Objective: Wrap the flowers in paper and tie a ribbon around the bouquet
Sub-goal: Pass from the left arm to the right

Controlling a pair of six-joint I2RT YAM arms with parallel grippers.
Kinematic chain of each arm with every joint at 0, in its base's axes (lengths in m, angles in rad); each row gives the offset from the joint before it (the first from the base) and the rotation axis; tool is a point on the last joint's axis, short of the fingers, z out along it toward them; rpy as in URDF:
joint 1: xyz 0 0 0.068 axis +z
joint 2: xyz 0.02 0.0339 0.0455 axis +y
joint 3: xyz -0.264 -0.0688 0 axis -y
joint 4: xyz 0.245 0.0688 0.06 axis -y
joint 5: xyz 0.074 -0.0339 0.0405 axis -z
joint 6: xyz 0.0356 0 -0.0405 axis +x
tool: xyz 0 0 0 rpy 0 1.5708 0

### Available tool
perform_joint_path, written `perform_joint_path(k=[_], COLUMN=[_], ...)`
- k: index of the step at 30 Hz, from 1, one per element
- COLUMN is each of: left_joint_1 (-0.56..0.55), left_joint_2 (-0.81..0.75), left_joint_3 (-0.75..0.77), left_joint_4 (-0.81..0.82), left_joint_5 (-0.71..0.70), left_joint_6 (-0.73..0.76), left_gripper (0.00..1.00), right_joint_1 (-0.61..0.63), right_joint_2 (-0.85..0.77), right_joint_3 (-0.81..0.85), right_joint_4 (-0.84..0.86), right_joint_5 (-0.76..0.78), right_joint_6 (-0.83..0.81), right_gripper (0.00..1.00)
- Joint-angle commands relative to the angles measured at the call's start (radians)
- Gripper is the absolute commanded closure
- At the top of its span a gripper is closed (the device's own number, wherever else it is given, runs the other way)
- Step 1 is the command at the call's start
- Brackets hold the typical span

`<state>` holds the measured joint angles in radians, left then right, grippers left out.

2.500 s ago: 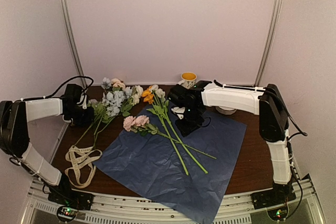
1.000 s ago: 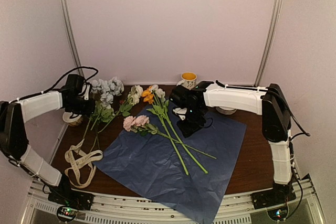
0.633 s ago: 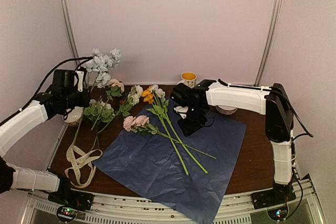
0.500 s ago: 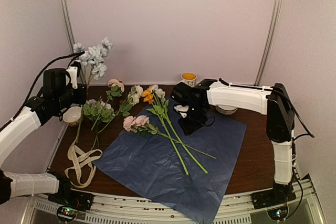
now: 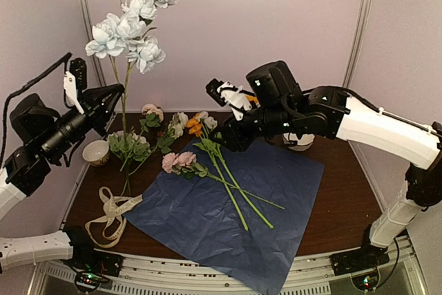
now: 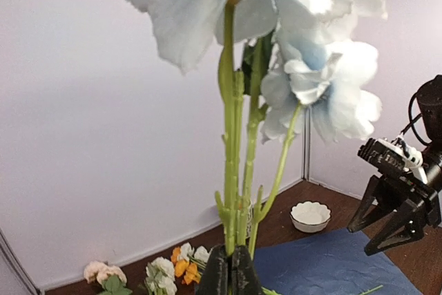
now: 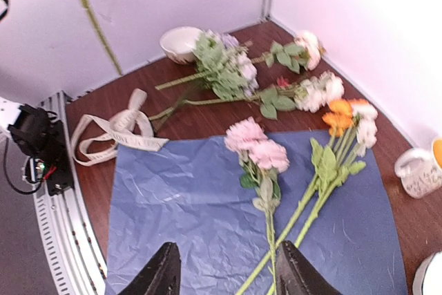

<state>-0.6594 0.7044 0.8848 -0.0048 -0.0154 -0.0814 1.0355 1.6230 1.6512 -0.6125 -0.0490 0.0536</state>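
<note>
The paper is the biggest thing here: one sheet, dark blue side up, spread flat on the table straight below the right gripper, probably so that stems can be gathered on it before rolling. That gripper's fingers stand apart with nothing between them, hovering above the sheet.

Next in size is the tall spray of blue flowers. The left gripper is clamped together on its green stems about midway up, so the blooms rise upright well above the fingers; I judge it is being carried toward the sheet.

Three other flower stems lie on the paper just beyond the right fingers, one pink and two with orange and white heads, their stems all pointing one way. About three more lie off the sheet, farther out; they overlap, so the count is unsure.

One ribbon lies in loose loops below the left fingers, untouched. Two small white bowls and one mug sit aside.
</note>
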Motion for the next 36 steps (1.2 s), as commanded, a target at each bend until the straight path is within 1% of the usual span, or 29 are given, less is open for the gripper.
perform_joint_path(k=[1,2,3,4,6,8,10,11,13,15,16,18,20,22,23,25,29,30,34,36], left_joint_1=[-0.033,-0.026,-0.017,-0.014,-0.014,-0.014,-0.014,-0.015,-0.024,-0.06,-0.089,-0.13,-0.152,-0.17,-0.179,-0.197,-0.224,-0.229,-0.233,-0.233], left_joint_2=[-0.089,-0.122,-0.147,-0.155,-0.122,-0.067,-0.012,0.024,0.112,0.193,0.224,0.263,0.291,0.319,0.328,0.343,0.375,0.382,0.394,0.388], left_joint_3=[0.008,-0.022,-0.038,-0.035,0.016,0.041,-0.012,-0.043,-0.06,-0.036,-0.023,0.007,0.029,0.036,0.04,0.045,0.053,0.057,0.068,0.066], left_joint_4=[0.102,0.142,0.163,0.158,0.089,0.081,0.237,0.36,0.552,0.651,0.677,0.671,0.67,0.698,0.703,0.707,0.715,0.711,0.679,0.657], left_joint_5=[-0.237,-0.29,-0.293,-0.268,-0.188,-0.094,0.051,0.165,0.289,0.364,0.375,0.368,0.358,0.369,0.372,0.371,0.38,0.38,0.376,0.355], left_joint_6=[0.122,0.106,0.101,0.103,0.07,-0.021,-0.167,-0.249,-0.389,-0.441,-0.44,-0.413,-0.414,-0.422,-0.424,-0.425,-0.425,-0.428,-0.436,-0.425], left_gripper=[1.0,1.0,1.0,1.0,1.0,1.0,1.0,1.0,1.0,1.0,1.0,1.0,1.0,1.0,1.0,1.0,1.0,1.0,1.0,1.0], right_joint_1=[0.023,0.023,0.024,0.024,0.027,0.035,0.046,0.049,0.055,0.057,0.058,0.065,0.068,0.068,0.068,0.069,0.068,0.068,0.068,0.068], right_joint_2=[-0.032,-0.031,-0.032,-0.034,-0.04,-0.055,-0.074,-0.084,-0.107,-0.125,-0.13,-0.129,-0.116,-0.097,-0.089,-0.083,-0.078,-0.079,-0.093,-0.104], right_joint_3=[-0.04,-0.037,-0.036,-0.038,-0.042,-0.048,-0.066,-0.079,-0.109,-0.138,-0.154,-0.16,-0.148,-0.127,-0.121,-0.118,-0.119,-0.12,-0.133,-0.15], right_joint_4=[0.161,0.16,0.156,0.157,0.169,0.208,0.286,0.36,0.471,0.579,0.625,0.674,0.671,0.639,0.626,0.618,0.617,0.615,0.6,0.603], right_joint_5=[-0.081,-0.085,-0.092,-0.099,-0.133,-0.175,-0.232,-0.256,-0.288,-0.295,-0.3,-0.289,-0.252,-0.218,-0.209,-0.205,-0.213,-0.218,-0.214,-0.208], right_joint_6=[-0.072,-0.068,-0.066,-0.065,-0.06,-0.047,-0.026,-0.009,0.036,0.092,0.113,0.136,0.137,0.136,0.138,0.143,0.149,0.148,0.13,0.121], right_gripper=[0.51,0.51,0.51,0.51,0.51,0.51,0.51,0.51,0.5,0.47,0.45,0.41,0.38,0.37,0.38,0.44,0.61,0.63,0.67,0.64])
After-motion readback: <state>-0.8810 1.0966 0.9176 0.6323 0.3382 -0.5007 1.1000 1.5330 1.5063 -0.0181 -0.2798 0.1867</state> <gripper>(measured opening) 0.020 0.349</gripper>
